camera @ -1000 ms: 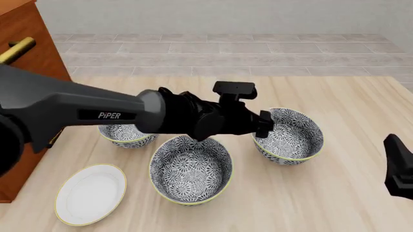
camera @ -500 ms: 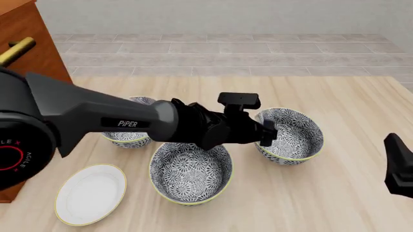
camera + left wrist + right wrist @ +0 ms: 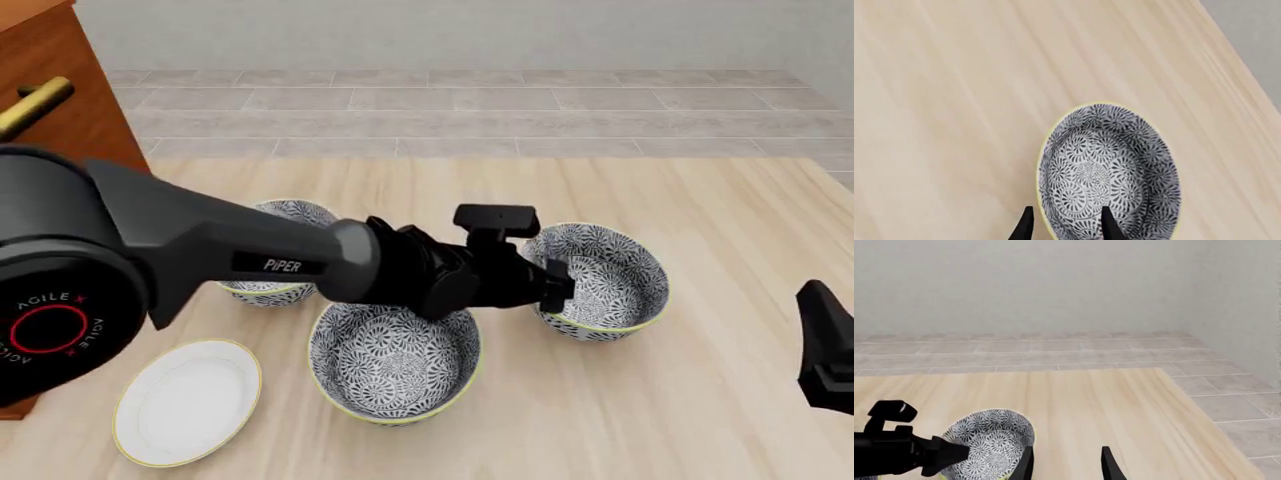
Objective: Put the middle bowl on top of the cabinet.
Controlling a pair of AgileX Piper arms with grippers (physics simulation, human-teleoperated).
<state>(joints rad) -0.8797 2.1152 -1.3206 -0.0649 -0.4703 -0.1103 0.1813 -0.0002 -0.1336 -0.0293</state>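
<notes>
Now left arm [image 3: 267,265] stretches from near left diagonally across table [image 3: 694,400], forearm low over front bowl [image 3: 394,362], wrist roughly level. Left gripper [image 3: 558,287] at left rim of right-hand bowl [image 3: 607,275]; in wrist view fingers [image 3: 1107,225] parted, straddling that rim, one inside, one outside, not clamped. Middle bowl: right-hand one of three, on table, ungrasped. Third bowl [image 3: 287,290] partly behind arm. Plate [image 3: 184,400] near left. Cabinet [image 3: 54,90] far left. Right gripper [image 3: 827,345] at right edge, fingers [image 3: 1109,465] apart, holding nothing.
</notes>
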